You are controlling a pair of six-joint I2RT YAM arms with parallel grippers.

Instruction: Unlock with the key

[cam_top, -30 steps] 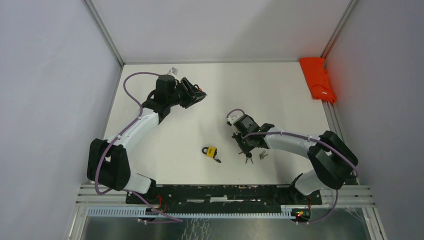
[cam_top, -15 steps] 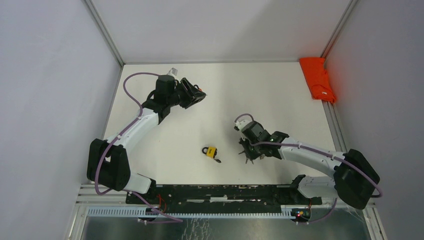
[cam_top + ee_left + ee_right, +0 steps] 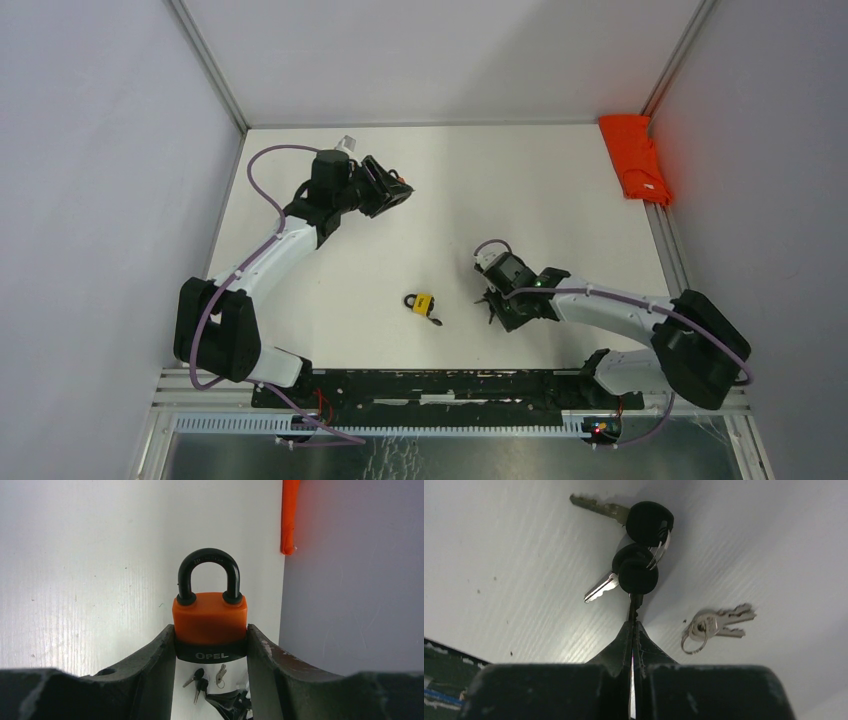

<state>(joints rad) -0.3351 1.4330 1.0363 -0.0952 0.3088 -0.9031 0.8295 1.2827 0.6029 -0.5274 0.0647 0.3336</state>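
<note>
Your left fingers (image 3: 152, 667) stand part open, clamping the orange padlock (image 3: 210, 617) by its body, well beyond the yellow padlock (image 3: 424, 303). Just right of that yellow padlock, your right fingers (image 3: 616, 657) pinch tight on the black-headed key bunch (image 3: 639, 572).

Soft, even light from above bathes the white table (image 3: 520, 180), leaving only faint shadows on it. At the table's far right corner an orange cloth (image 3: 636, 158) tints the wall red. Both wrist views show a streaky sheen on the tabletop, and the dark fingers (image 3: 150, 675) nearest the lens are blurred.
</note>
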